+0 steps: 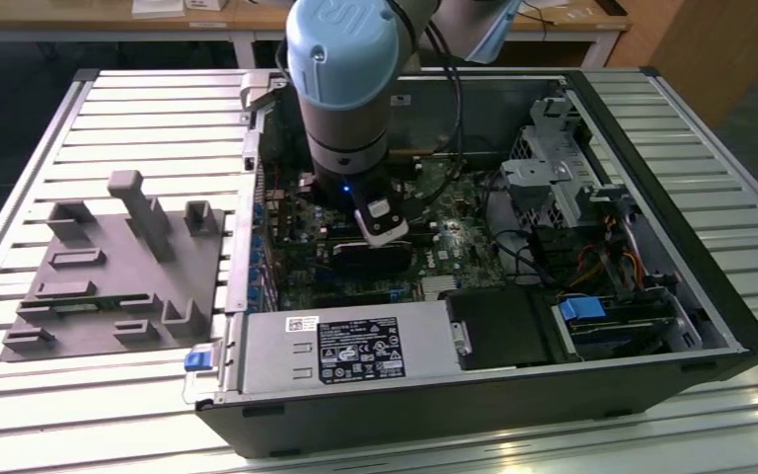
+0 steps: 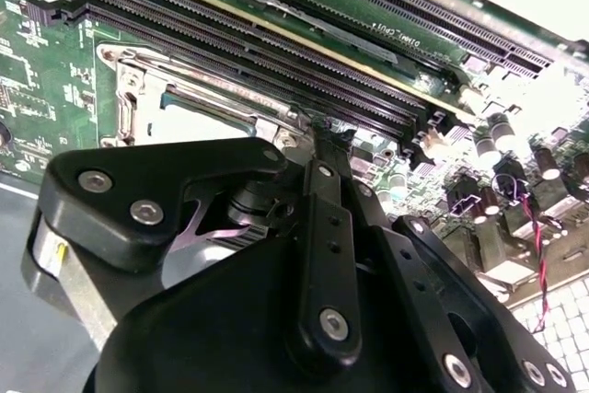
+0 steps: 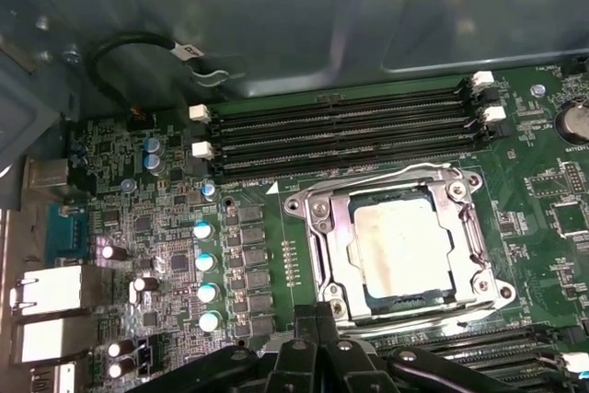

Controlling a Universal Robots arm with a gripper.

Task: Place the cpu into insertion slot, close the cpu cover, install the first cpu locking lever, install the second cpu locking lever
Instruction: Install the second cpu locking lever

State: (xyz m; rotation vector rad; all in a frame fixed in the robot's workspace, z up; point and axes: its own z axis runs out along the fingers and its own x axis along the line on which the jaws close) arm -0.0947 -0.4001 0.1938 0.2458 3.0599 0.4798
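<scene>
Just ahead of tool (image 3: 322,342), fingers pinched together, empty | cpu (image 3: 405,248) seated in insertion slot (image 3: 317,227), cpu cover (image 3: 474,236) down | chip light, rigid, fragile: grip edges only.

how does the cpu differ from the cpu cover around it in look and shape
The cpu is a solid pale, dull square plate; the cpu cover is a shiny silvery metal frame with a large square window. The cpu sits in the middle of the insertion slot, showing through that window; the cpu cover runs round its edge. Both lie flat on the green board, beside the long black memory slots.
</scene>
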